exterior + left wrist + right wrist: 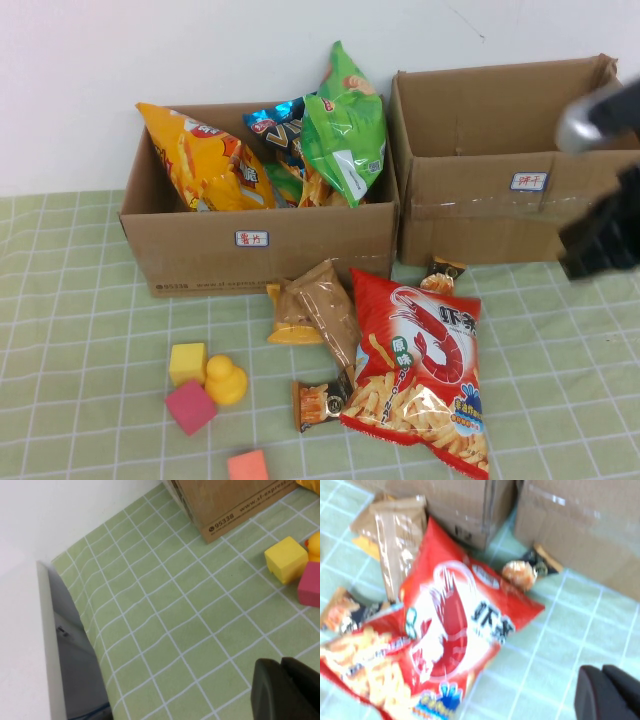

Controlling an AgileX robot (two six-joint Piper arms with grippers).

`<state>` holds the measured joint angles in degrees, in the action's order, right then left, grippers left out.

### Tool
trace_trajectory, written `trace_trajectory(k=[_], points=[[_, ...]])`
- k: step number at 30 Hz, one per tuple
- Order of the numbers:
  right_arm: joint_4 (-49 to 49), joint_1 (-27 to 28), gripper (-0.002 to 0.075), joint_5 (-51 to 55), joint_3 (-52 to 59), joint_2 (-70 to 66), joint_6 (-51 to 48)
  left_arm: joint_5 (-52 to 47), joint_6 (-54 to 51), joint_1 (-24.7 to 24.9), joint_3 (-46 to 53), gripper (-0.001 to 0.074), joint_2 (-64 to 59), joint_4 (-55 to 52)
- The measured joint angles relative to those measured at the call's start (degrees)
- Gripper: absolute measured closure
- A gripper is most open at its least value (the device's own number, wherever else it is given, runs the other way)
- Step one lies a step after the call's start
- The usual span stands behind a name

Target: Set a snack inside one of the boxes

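Jaws on both grippers look pressed together, empty: right gripper (pixel 602 692) hovers near the red shrimp-chip bag (pixel 425 365), unpicked; left gripper (pixel 285 687) is parked over the counter (pixel 165 630).

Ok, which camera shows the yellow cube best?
The left wrist view: the yellow cube is large and sharp beside the left gripper. The high view shows it small; the right wrist view, with the right gripper, misses it.

- Your right gripper (pixel 600 190) blurs at the high view's right edge, fingers unreadable.
- Your left gripper (pixel 287 690) sits cropped at its wrist view's corner.
- Red shrimp-chip bag (pixel 420 370) hides part of a small packet (pixel 443 274).
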<state>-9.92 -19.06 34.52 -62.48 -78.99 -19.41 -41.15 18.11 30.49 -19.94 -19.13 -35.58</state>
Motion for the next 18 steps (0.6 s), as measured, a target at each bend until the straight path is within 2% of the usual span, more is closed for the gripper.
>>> trace_trajectory(k=[9, 18], points=[[0.00, 0.00, 0.0728, -6.27, 21.97, 15.91, -1.54, 0.49, 2.07, 0.00, 0.00, 0.0736, 0.00, 0.22], [0.83, 0.00, 0.0728, -3.16, 26.21, 35.24, -2.80, 6.41, 1.14, 0.00, 0.00, 0.0736, 0.00, 6.85]])
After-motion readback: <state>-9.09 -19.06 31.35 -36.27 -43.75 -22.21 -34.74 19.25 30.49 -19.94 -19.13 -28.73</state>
